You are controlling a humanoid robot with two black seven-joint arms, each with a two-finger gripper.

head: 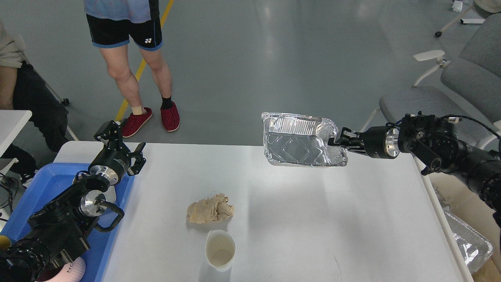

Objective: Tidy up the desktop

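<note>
The desktop (305, 219) is a large white-grey tabletop. On it lie a crumpled beige paper wad (210, 209) and a white paper cup (220, 250) near the front middle. My right gripper (339, 141) is shut on the right rim of a dented aluminium foil tray (301, 140) and holds it in the air above the table's far edge. My left gripper (123, 150) is open and empty over the far corner of the blue plastic tray (43, 188).
A person (133, 58) stands beyond the table's far left. Grey chairs (450, 86) stand at the right. More foil trays (467, 241) lie low beside the table's right edge. A pink cup (74, 270) sits in the blue tray. A small white table corner (11, 121) shows at the left.
</note>
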